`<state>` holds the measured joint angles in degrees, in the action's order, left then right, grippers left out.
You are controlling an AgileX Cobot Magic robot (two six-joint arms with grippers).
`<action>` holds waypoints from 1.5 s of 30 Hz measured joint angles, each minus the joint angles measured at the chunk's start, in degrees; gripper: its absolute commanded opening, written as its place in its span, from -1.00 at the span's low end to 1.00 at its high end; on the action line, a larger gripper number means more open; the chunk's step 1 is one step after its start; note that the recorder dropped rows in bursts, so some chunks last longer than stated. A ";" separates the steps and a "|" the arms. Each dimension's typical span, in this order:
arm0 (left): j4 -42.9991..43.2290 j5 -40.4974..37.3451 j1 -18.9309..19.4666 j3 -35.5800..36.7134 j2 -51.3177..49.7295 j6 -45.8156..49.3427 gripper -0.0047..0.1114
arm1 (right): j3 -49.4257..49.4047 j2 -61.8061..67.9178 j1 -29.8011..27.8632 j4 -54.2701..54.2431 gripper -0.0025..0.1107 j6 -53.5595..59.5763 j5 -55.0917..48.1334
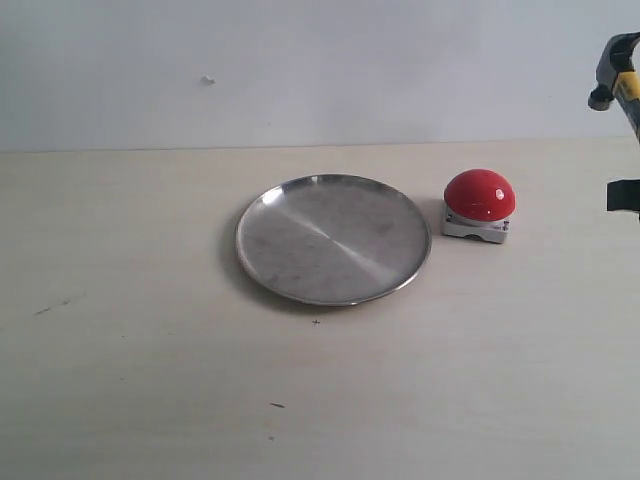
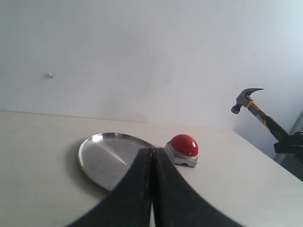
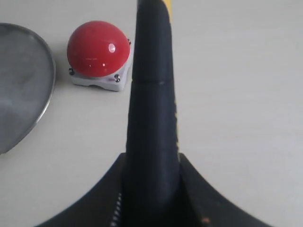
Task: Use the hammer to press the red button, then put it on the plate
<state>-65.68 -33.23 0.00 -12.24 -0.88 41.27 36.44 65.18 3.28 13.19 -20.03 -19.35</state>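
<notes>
The right gripper [image 3: 151, 163] clamps the hammer [image 3: 151, 94] raised by the table's [image 1: 150, 380] right edge, the left gripper [image 2: 151, 158] is pinched together and empty, and the pressing step calls for lowering the head onto the button [image 3: 98, 47].

a plain lab-style test setup: a pale, wood-grain worktop [image 1: 150, 380] with a few scuff marks [image 1: 55, 305], set against a blank white wall [image 1: 350, 70] in even light.

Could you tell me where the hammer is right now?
The hammer is held aloft by the right gripper at the exterior view's far right edge, head up, above and right of the red button.
</notes>
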 measured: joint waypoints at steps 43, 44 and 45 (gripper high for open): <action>-9.59 30.89 0.00 12.08 -1.01 3.70 -0.92 | 9.26 12.48 -1.21 -33.32 -0.96 37.10 -10.64; -9.59 30.52 0.00 12.08 -1.01 3.70 -0.92 | 9.26 12.48 -0.60 -33.32 -0.96 37.10 -10.51; -9.72 30.46 0.00 12.08 -1.01 3.85 -0.92 | 9.26 12.48 0.35 -33.32 -0.96 37.10 -10.17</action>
<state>-75.40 -2.77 0.00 -0.15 -1.89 45.12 45.70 77.67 3.63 -20.13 17.06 -29.52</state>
